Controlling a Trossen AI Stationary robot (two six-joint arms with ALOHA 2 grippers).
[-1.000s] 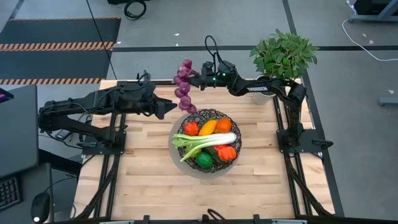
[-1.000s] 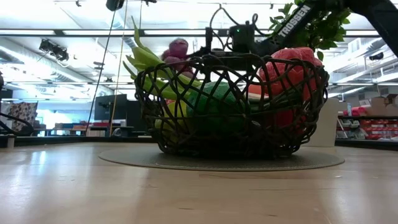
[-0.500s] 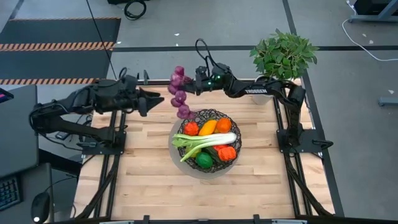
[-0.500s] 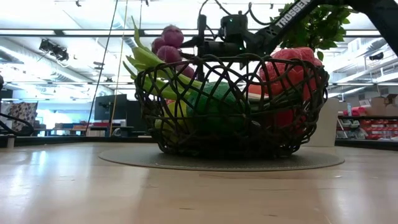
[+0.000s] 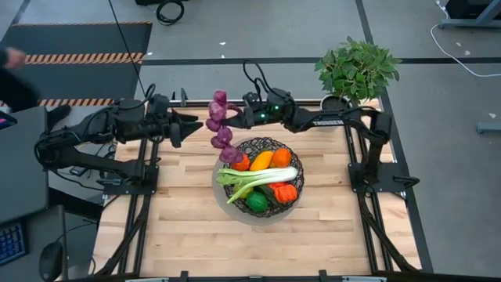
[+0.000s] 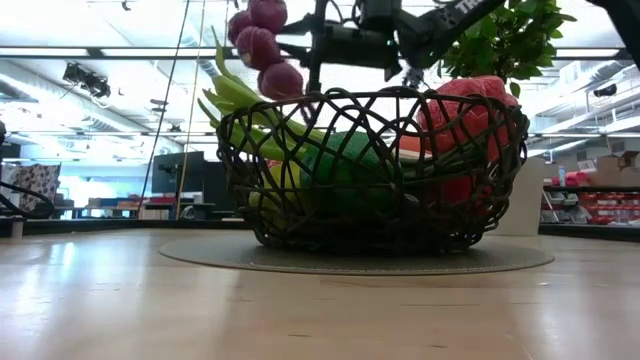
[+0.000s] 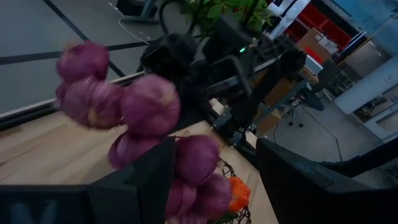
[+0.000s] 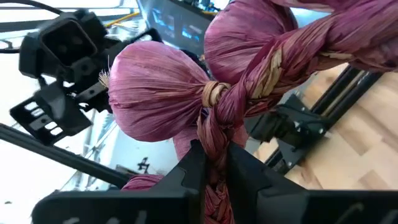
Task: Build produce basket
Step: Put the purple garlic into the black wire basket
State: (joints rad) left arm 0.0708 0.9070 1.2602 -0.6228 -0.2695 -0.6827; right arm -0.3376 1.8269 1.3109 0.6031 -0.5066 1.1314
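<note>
The basket [image 5: 252, 146] of dark woven wire stands mid-table on a pale round base. It holds a leek [image 5: 258, 178], an orange pepper [image 5: 280, 157], a red pepper [image 5: 286, 192] and a green pepper [image 5: 257, 202]. My right gripper [image 5: 237, 117] is shut on the purple bunch [image 5: 218, 125], a string of round purple bulbs, above the basket's far left rim. In the low view the bunch [image 6: 262, 45] hangs just above the rim [image 6: 300, 98]. My left gripper [image 5: 190, 127] is open and level, just left of the bunch, its fingers pointing at it. My right gripper pinches the bunch's braided stem [image 8: 214, 140] between its two fingers [image 8: 189, 171], below a knot between bulbs. The fingers come level from the table's right side and lie across the stem. The bunch hangs lifted clear, its lowest bulb [image 6: 281, 80] just above the basket's rim.
A leafy potted plant [image 5: 356, 69] stands at the table's far right corner, behind my right arm. Bare wood [image 5: 180, 227] lies near and left of the basket. A dark, blurred shape [image 5: 16, 74] shows at the picture's far left, off the table.
My right gripper has carried the bunch up and toward the table's left and near side; its lower bulbs now hang over the basket's far left rim. My left gripper has drawn back toward the table's left edge.
</note>
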